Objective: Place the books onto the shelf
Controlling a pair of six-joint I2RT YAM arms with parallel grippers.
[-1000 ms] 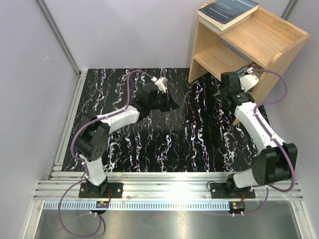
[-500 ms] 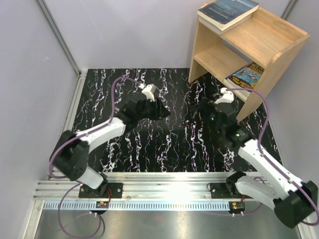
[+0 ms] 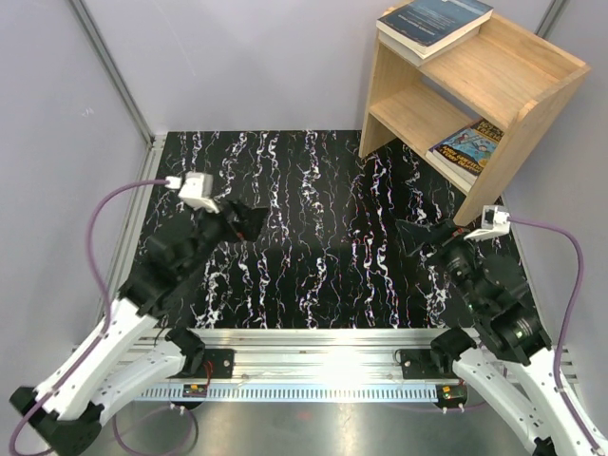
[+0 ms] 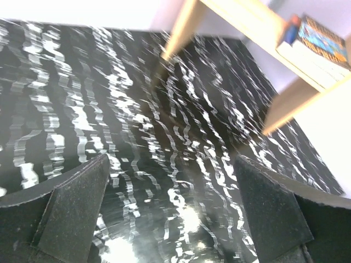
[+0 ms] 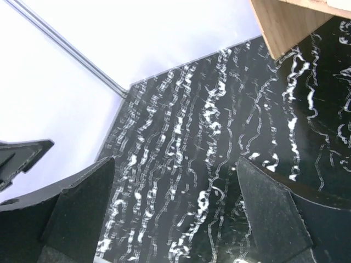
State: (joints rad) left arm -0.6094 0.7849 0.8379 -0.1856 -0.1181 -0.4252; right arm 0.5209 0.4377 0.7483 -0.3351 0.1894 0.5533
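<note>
A: Left black two-finger claw (image 3: 249, 220) (image 4: 171, 164), right black two-finger claw (image 3: 415, 237) (image 5: 175, 164)?
B: Gaping wide, both hovering over black marbled tabletop (image 3: 313, 190).
A: On the light wooden shelf (image 3: 518, 71)?
B: Lying there: dark blue-grey paperback (image 3: 437, 21) at top's far-left corner, blue-yellow paperback (image 3: 467, 144) at lower tier's near-right corner.

Both arms are folded low by the near edge of the table (image 3: 313, 275). The left arm (image 3: 152, 285) stands at the near-left corner, its elbow hanging out past the near edge on the left, and its forearm slopes up and inward. The left gripper (image 3: 243, 221) points right and toward the far side, jaws spread wide with nothing between them. Its fingers (image 4: 77, 213) sit well apart in the left wrist view. The right arm (image 3: 503, 313) mirrors this pose at the near-right corner, elbow low and out to the right. The right gripper (image 3: 418, 237) points left and away, its jaws equally wide and empty.
</note>
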